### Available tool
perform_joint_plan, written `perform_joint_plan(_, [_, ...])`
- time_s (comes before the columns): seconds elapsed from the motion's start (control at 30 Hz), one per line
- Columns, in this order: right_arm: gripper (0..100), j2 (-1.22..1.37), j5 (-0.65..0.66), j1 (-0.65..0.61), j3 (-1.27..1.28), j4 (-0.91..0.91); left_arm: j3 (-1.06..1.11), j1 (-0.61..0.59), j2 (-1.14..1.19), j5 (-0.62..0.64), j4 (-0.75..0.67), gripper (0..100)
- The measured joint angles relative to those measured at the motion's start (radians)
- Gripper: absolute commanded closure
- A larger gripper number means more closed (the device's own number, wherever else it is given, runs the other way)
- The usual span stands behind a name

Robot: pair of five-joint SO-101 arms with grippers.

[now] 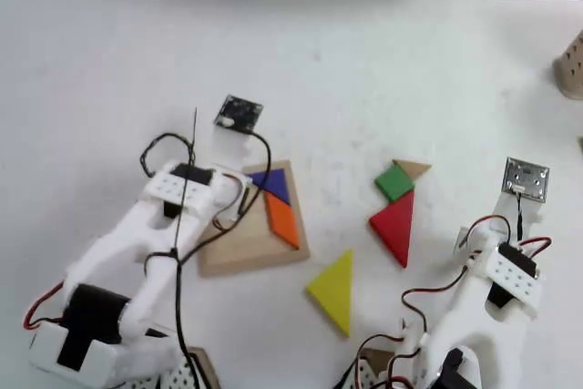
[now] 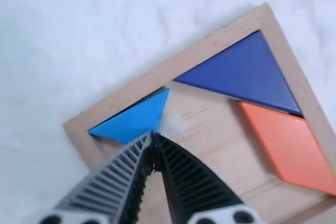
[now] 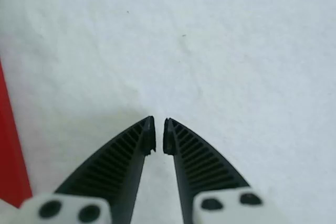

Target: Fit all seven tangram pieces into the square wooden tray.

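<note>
The square wooden tray (image 2: 210, 45) (image 1: 239, 260) holds a dark blue triangle (image 2: 241, 74) (image 1: 271, 184), an orange parallelogram (image 2: 289, 148) (image 1: 282, 219) and a light blue triangle (image 2: 134, 120) in one corner. My left gripper (image 2: 154, 140) is shut, its tips touching the light blue triangle's inner edge. The left arm (image 1: 187, 190) covers that side of the tray. Loose on the table lie a green square (image 1: 393, 181), a tan triangle (image 1: 414, 168), a red triangle (image 1: 393, 225) (image 3: 8, 145) and a yellow triangle (image 1: 335, 291). My right gripper (image 3: 159, 135) is shut over bare table beside the red triangle.
The right arm (image 1: 506, 272) stands at the front right corner. A wooden object (image 1: 571, 66) sits at the table's right edge. Cables loop around both arms. Open white table stretches behind the tray and the loose pieces.
</note>
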Motion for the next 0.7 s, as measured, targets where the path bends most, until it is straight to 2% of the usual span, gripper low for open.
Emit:
perform_joint_plan(0.17, [96.4,0.000,0.000,0.000,0.002,-0.020,0.025,0.038,-0.052,-0.074,0.008,98])
perform_joint_plan(0.37, [96.4,0.000,0.000,-0.002,0.014,-0.020,0.089,0.032,-0.201,-0.091,0.009,98])
perform_joint_plan(0.53, [96.4,0.000,0.043,0.025,0.083,-0.118,0.092,-0.017,-0.238,-0.091,0.009,98])
perform_joint_plan(0.7, [96.4,-0.002,0.120,-0.021,0.098,-0.157,0.094,-0.126,-0.241,-0.091,-0.017,98])
